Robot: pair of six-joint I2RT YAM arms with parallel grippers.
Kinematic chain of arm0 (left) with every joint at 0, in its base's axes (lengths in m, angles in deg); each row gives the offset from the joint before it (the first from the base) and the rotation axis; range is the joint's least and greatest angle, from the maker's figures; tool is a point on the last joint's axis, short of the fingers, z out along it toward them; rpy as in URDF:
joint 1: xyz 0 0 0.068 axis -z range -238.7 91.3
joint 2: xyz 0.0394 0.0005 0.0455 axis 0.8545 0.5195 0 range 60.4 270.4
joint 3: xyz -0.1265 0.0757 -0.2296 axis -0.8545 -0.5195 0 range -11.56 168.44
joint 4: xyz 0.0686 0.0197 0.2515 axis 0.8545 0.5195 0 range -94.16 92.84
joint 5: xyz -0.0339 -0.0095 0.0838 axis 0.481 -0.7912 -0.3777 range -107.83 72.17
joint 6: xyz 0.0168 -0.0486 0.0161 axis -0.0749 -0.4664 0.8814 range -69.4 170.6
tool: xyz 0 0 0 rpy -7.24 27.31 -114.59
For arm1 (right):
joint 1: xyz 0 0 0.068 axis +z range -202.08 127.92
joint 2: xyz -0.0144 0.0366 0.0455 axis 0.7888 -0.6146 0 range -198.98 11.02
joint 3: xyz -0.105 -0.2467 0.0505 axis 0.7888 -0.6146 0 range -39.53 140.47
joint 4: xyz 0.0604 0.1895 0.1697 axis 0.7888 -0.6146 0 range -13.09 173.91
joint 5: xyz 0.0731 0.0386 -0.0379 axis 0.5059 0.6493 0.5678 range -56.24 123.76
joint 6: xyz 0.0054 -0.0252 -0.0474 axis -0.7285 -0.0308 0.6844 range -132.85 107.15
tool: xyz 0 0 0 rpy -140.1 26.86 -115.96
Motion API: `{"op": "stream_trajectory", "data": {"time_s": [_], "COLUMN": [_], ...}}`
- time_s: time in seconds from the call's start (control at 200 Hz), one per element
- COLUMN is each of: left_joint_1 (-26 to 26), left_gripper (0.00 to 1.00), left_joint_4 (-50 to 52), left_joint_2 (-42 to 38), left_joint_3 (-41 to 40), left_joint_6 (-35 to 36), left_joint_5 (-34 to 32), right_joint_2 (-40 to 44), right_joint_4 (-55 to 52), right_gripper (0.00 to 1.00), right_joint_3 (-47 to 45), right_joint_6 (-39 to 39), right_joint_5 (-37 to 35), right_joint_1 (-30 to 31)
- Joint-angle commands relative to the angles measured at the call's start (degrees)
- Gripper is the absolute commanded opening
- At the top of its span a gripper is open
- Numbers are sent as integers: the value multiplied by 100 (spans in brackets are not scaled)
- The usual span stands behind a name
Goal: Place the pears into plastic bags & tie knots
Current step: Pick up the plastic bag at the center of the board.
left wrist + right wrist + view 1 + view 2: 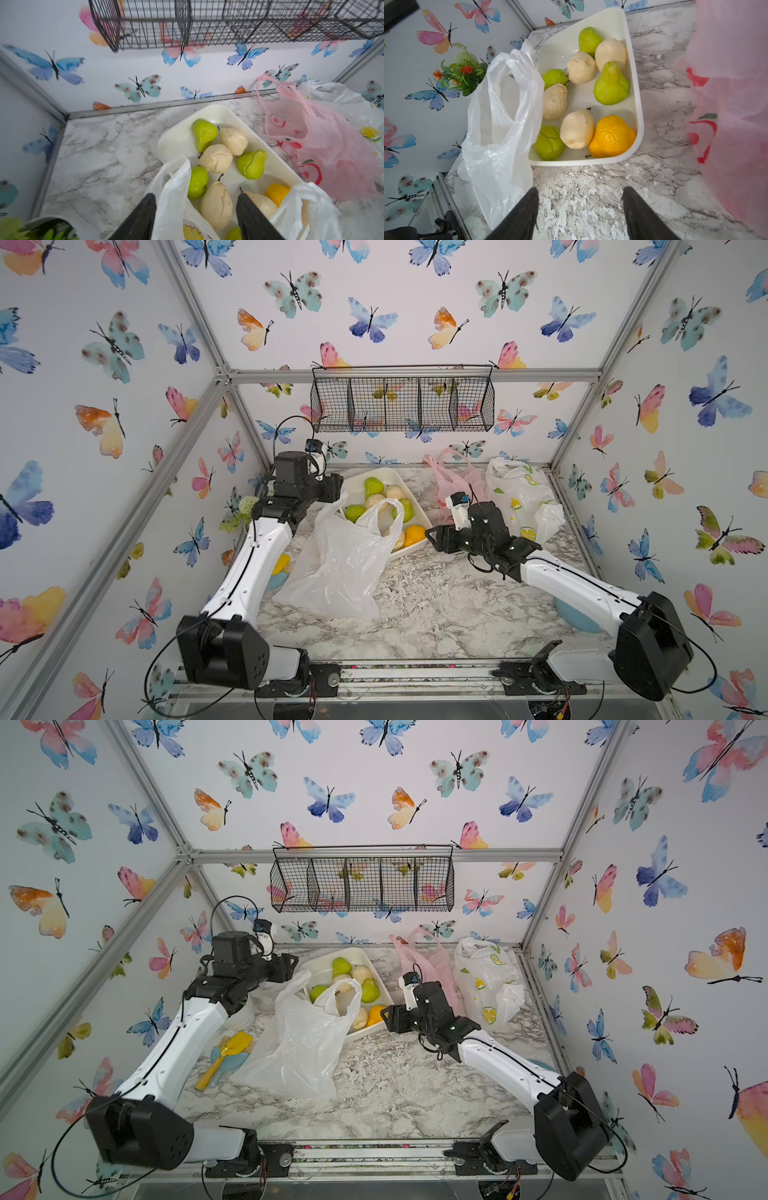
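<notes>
- Pears (611, 85) are all sitting in the white tray (640, 108). I count nine in the right wrist view: four green, four cream, one orange-yellow.
- In both top views the tray is around the middle of the frame, a bit below centre.
- White bag (345, 564) is slumped on the marble tabletop (436, 614), centre frame, lower left of the tray. Its two handle loops (384, 510) stick up loose and untied, leaning over the tray's edge.
- Pink apple-print bag (453, 483) is crumpled just right of the tray, up near the back wall. The lemon-print bag (523, 502) is just beside it, further right.
- Left gripper (195, 194) hovers at the tray's upper-left side in the top views. Its fingers are spread wide, and one bag handle stands just inside one finger, but nothing's pinched.
- Right gripper (579, 189) hovers by the tray's lower-right corner. Its fingers are apart too, with only bare marble between them, so it's got hold of nothing.
- Wire basket (403, 406) hangs on the back wall, upper centre.
</notes>
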Motion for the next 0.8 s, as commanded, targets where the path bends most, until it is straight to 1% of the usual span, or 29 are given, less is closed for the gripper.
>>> {"op": "stream_trajectory", "data": {"time_s": [0.0, 0.06, 0.155, 0.205, 0.255, 0.296, 0.336, 0.376, 0.426, 0.446, 0.466, 0.521, 0.571, 0.646, 0.686, 0.741, 0.796], "left_joint_1": [-44, -30, 45, 96, 104, 109, 113, 106, 106, 96, 89, 87, 87, 87, 87, 87, 73], "left_gripper": [86, 93, 98, 98, 95, 89, 79, 61, 31, 22, 16, 11, 9, 5, 4, 4, 2], "left_joint_4": [614, 886, 1101, 1128, 1279, 1345, 1375, 1357, 1341, 1340, 1340, 1351, 1310, 1241, 1132, 889, 744], "left_joint_2": [873, 1338, 1921, 2178, 2424, 2544, 2587, 2560, 2455, 2376, 2279, 1926, 1536, 924, 600, 151, -289], "left_joint_3": [271, 568, 819, 861, 963, 994, 992, 973, 1009, 1048, 1092, 1191, 1249, 1218, 1081, 816, 654], "left_joint_6": [-111, 36, 188, 221, 253, 251, 250, 263, 298, 316, 330, 390, 474, 600, 622, 674, 742], "left_joint_5": [-339, -315, -481, -691, -753, -769, -774, -740, -774, -779, -767, -732, -600, -106, 135, 347, 311], "right_joint_2": [-298, -456, -636, -695, -737, -758, -792, -840, -929, -981, -1044, -1284, -1566, -1976, -2097, -2179, -2233], "right_joint_4": [114, 233, 261, 302, 344, 379, 409, 419, 368, 316, 259, -33, -368, -885, -995, -994, -940], "right_gripper": [67, 67, 67, 68, 68, 67, 67, 67, 67, 67, 67, 65, 65, 65, 65, 66, 67], "right_joint_3": [306, 388, 527, 558, 568, 564, 573, 603, 678, 734, 806, 1057, 1322, 1716, 1838, 1931, 2013], "right_joint_6": [47, 9, 18, 13, 6, -1, -8, -6, 5, 28, 69, 188, 370, 667, 786, 892, 1005], "right_joint_5": [311, 258, 294, 330, 341, 356, 354, 341, 288, 274, 262, 211, 240, 233, 101, -293, -558], "right_joint_1": [25, 23, 23, 23, 23, 28, 30, 25, 23, 23, 23, 23, 23, 23, 24, 23, 28]}}
